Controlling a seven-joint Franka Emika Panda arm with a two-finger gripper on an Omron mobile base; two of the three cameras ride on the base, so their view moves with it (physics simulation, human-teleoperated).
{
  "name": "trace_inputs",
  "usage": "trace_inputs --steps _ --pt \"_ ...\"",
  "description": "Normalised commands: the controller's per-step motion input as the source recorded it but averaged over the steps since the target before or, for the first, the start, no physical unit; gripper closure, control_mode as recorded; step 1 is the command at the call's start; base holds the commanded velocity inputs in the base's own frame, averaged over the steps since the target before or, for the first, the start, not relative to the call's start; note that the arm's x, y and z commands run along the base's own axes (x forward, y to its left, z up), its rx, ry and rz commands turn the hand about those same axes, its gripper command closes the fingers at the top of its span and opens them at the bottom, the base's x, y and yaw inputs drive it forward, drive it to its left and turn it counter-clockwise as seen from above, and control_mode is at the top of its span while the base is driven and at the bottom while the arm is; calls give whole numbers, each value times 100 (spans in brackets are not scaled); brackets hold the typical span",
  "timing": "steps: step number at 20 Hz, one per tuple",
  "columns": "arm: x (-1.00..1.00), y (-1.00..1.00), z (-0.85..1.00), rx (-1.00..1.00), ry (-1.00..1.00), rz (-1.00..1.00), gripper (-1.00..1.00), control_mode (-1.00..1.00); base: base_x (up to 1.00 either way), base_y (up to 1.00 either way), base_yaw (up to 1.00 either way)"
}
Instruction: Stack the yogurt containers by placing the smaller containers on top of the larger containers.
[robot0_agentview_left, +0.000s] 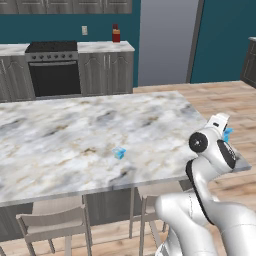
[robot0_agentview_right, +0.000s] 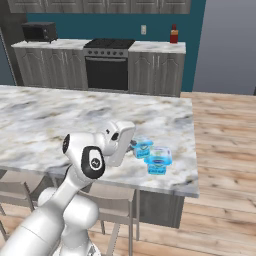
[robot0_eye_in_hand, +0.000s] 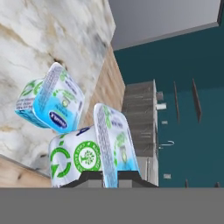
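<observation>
- Hand view: the gripper (robot0_eye_in_hand: 110, 178) is clenched on the smaller container (robot0_eye_in_hand: 94, 153) — dark tips at its edge.
- Just beyond it, the larger container (robot0_eye_in_hand: 50, 99) stands upright on the marble island counter (robot0_eye_in_hand: 48, 39).
- Right base view: both containers sit near the counter's right front corner; larger container (robot0_agentview_right: 158, 160), smaller (robot0_agentview_right: 142, 148).
</observation>
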Motion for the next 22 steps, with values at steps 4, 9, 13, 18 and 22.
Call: trace_inputs --steps 4,9,13,18,22 --pt "21 0 -3 2 0 0 100 -100 0 0 0" --pt "16 0 -11 1 0 0 100 -100 0 0 0" --pt "11 -1 -14 0 0 0 100 -100 0 0 0" --pt "9 -7 -19 0 0 0 100 -100 0 0 0" --pt "13 -15 -20 0 0 0 100 -100 0 0 0"
